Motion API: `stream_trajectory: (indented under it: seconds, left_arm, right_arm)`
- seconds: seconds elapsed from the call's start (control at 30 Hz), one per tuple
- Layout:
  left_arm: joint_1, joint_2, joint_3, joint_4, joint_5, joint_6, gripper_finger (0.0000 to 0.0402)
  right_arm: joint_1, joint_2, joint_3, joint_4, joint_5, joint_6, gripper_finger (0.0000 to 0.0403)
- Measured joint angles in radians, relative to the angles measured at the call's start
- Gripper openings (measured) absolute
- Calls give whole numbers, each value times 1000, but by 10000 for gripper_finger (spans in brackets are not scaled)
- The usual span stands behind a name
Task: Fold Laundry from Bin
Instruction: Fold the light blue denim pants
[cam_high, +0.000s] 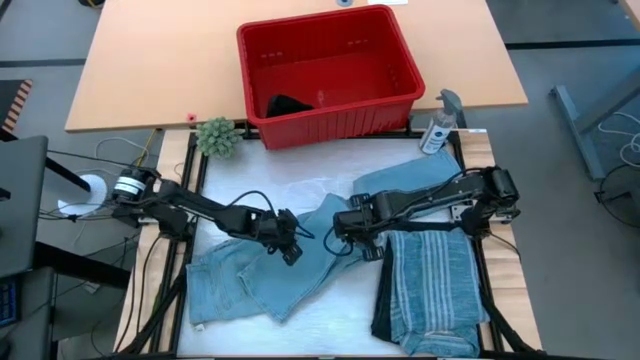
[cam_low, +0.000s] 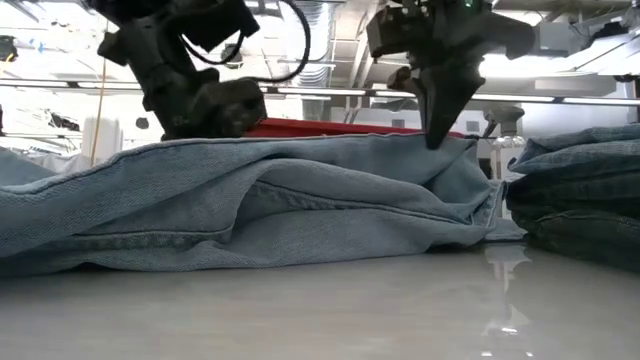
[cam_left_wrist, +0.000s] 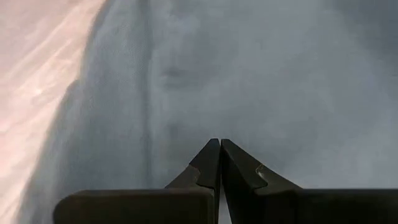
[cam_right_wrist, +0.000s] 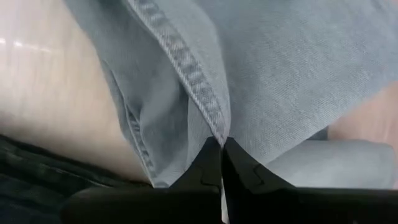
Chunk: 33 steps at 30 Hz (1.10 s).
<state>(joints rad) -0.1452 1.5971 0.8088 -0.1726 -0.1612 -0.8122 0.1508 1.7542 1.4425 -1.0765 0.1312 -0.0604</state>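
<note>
I am holding up part of the light blue jeans (cam_high: 290, 265) in my right gripper with its two fingers drawn fully together, and they are pinching a stitched seam edge of the denim right at their tips. My left gripper (cam_left_wrist: 219, 144) is sitting on the same jeans a little farther along, its fingers also closed tight against each other; their tips are lying against the cloth, but I cannot tell whether any fabric is caught between them. From above, my left arm is reaching in from the left side of the table and my right arm from the right, and the two grippers are meeting near the middle of the white work surface (cam_high: 330, 320), close to each other over the crumpled jeans. The jeans are lying spread and bunched across the middle and left of that surface. Just to the right of them a striped blue-grey shirt (cam_high: 432, 280) is lying folded on top of a dark garment (cam_high: 383, 305). The red bin (cam_high: 330, 68) is standing at the far edge of the table, well apart from my grippers, with a small black item (cam_high: 287, 104) lying in its bottom. A spray bottle (cam_high: 440, 125) is standing just beside the bin's right corner, and a small green plant (cam_high: 216, 136) near its left corner.
</note>
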Motion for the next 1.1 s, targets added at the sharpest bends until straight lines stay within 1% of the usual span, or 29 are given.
stream_trajectory:
  seconds: [0.33, 0.57, 0.7, 0.83, 0.9, 0.97, 1.03, 1.1]
  left_arm:
    - [72, 9, -1, 8, 16, 50, 2]
    - [100, 9, -45, 28, 39, 41, 2]
    - [102, 8, -114, 117, 63, 0, 2]
    - [102, 7, -160, 209, 121, -44, 2]
    - [102, -14, -152, 238, 181, -38, 2]
    - [102, -58, -108, 263, 225, -38, 2]
    - [101, -125, -51, 301, 213, -12, 2]
    - [105, -185, -13, 323, 141, 11, 2]
  right_arm:
    - [86, -10, 40, -10, 13, 91, 21]
    - [197, -10, 41, 0, 162, 170, 21]
    - [260, -10, 41, 10, 231, 185, 31]
    - [291, -10, 41, 9, 267, 187, 31]
    - [293, -10, 41, 8, 287, 198, 27]
    - [285, -10, 41, 9, 295, 219, 25]
    - [275, -10, 35, 20, 300, 239, 27]
    - [267, -10, 20, 34, 300, 247, 30]
